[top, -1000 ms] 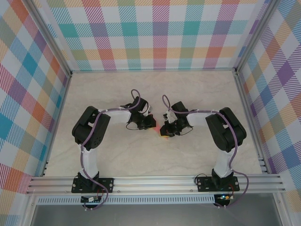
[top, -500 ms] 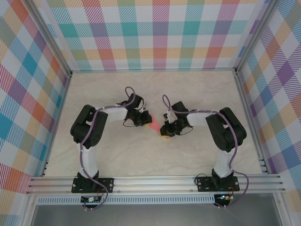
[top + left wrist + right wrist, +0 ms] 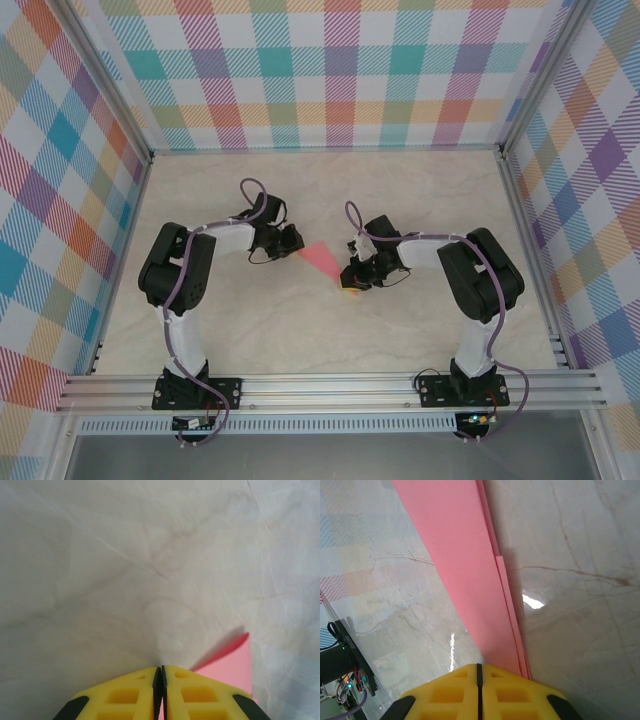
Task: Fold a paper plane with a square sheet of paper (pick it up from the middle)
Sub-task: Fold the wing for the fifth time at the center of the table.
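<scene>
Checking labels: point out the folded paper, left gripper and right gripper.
folded paper [image 3: 462,565], right wrist view, flat pink face.
left gripper [image 3: 161,677], left wrist view, seam between nearly closed yellow fingertips.
right gripper [image 3: 479,672], right wrist view, seam between closed yellow fingertips.

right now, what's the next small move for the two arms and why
Probably ease both ends down onto the table. The folded pink paper spans between the left gripper and right gripper, only the right jaws shut on it; its corner by the left casts a shadow, so it seems lifted, not flat enough to crease.
</scene>
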You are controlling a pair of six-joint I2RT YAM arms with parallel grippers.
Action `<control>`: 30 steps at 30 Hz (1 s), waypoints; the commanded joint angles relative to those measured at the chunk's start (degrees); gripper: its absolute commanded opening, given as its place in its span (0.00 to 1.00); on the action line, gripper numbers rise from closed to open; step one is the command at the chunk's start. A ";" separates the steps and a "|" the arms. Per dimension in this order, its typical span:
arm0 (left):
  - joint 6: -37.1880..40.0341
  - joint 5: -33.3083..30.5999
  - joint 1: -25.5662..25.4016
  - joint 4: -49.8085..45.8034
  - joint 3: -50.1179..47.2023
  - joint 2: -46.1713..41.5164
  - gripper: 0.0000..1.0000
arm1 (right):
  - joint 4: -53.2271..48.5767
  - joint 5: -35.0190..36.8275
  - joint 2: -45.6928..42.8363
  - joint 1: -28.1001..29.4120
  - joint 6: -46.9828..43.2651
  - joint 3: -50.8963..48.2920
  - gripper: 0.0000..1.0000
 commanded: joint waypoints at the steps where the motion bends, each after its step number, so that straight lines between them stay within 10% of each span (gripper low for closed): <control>1: 0.74 -12.88 3.18 -3.44 -1.66 -0.54 0.13 | -9.38 5.51 1.85 -0.90 0.52 -2.27 0.08; 16: -1.92 -10.54 -6.32 5.68 -11.41 -17.07 0.16 | -6.54 -3.53 -4.95 -0.13 1.73 1.58 0.10; 30: -7.48 -2.48 -15.22 18.64 -14.89 -11.21 0.15 | -7.93 7.76 -7.41 2.71 3.47 3.77 0.11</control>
